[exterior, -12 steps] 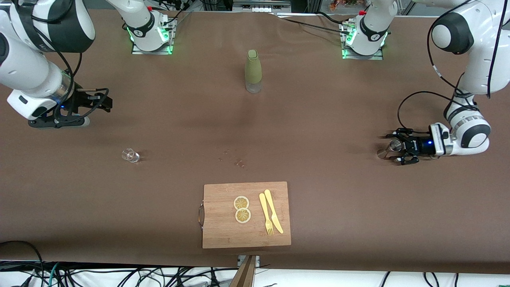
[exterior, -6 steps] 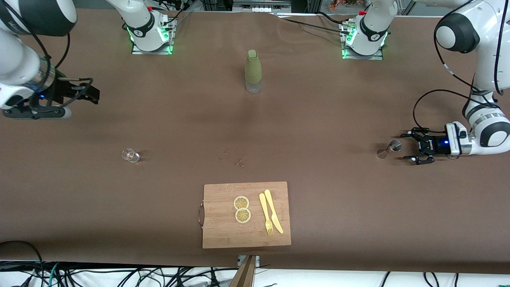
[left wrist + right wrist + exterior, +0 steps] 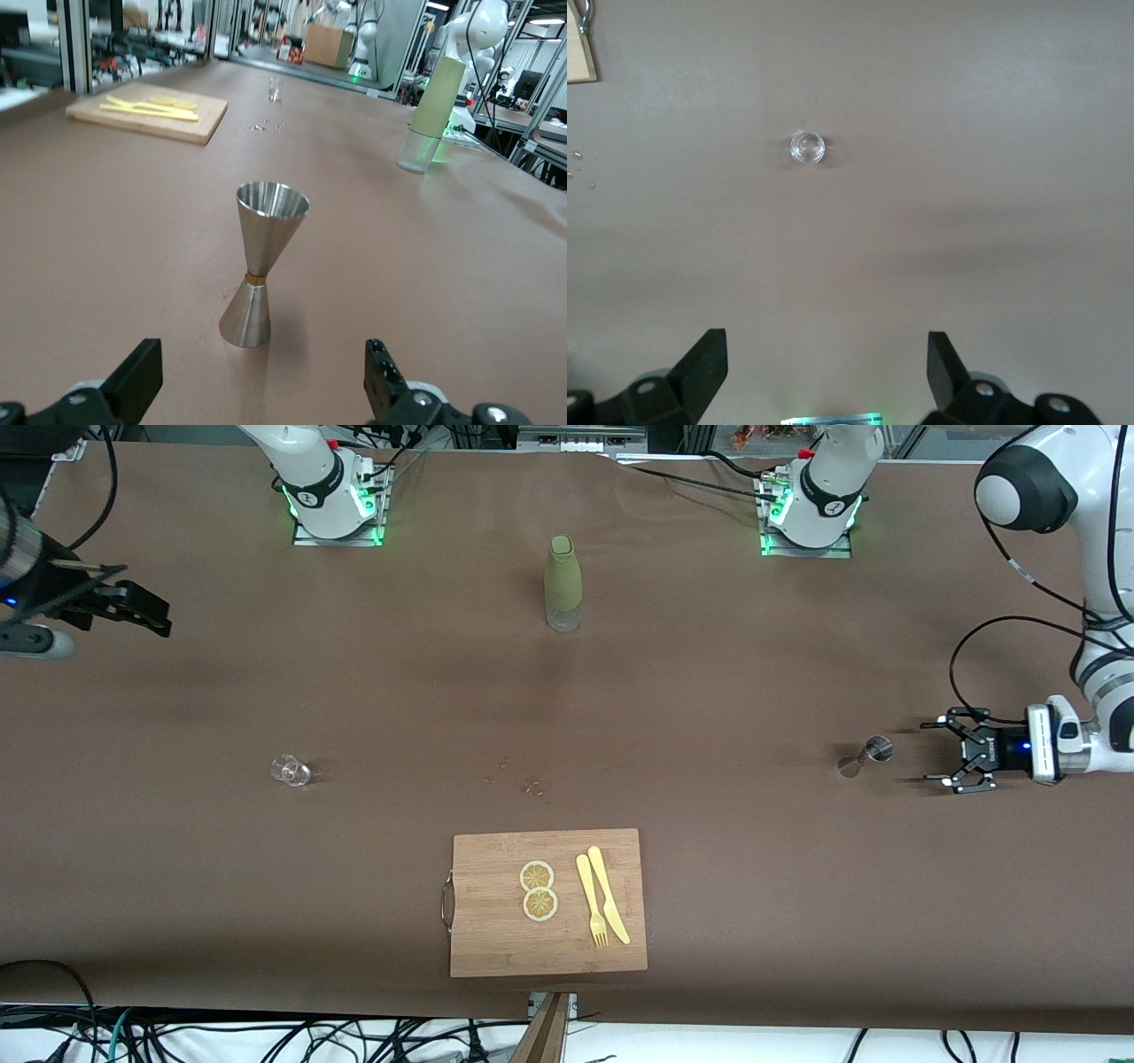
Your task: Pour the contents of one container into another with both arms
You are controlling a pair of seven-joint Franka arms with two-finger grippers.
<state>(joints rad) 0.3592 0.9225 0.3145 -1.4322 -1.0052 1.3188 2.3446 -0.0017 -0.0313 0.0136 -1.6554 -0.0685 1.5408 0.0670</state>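
A steel jigger (image 3: 866, 756) stands upright on the brown table near the left arm's end; it fills the middle of the left wrist view (image 3: 261, 261). My left gripper (image 3: 950, 753) hangs low beside it, open, a short gap away, with nothing between its fingers (image 3: 137, 381). A small clear glass (image 3: 291, 771) stands toward the right arm's end and shows from above in the right wrist view (image 3: 807, 146). My right gripper (image 3: 142, 607) is up in the air at the right arm's end of the table, open and empty (image 3: 827, 363).
An olive-sleeved bottle (image 3: 563, 583) stands mid-table close to the robot bases. A wooden cutting board (image 3: 496, 948) with two lemon slices (image 3: 538, 890), a yellow fork and knife (image 3: 602, 908) lies near the front camera. Small droplets (image 3: 532, 786) dot the table's middle.
My left gripper has drawn back from the jigger toward the left arm's end, leaving it standing alone. My right gripper has risen and pulled away toward the right arm's end.
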